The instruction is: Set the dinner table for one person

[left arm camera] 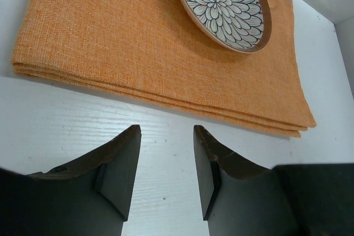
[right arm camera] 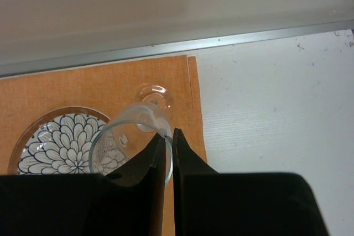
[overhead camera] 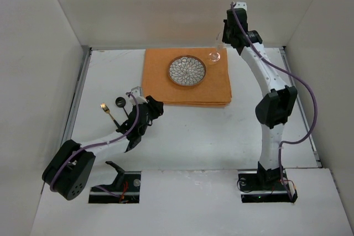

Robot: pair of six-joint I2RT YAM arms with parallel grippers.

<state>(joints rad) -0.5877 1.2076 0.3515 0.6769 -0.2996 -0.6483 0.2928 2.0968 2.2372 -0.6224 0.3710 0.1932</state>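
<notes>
Glass (right arm camera: 133, 122) pinched by its rim in the nearly closed right gripper (right arm camera: 168, 134), foot near the far corner of the orange placemat (overhead camera: 166, 89). Could slip or topple off the mat edge onto the white dinner table (overhead camera: 210, 136) spread beneath everything. Left gripper (left arm camera: 166, 130) part open, empty.

Overhead view looks down; close wrist views share the plate (left arm camera: 221, 5).

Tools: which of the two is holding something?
The right tool, pinched on the glass rim; the left tool is open and empty.
</notes>
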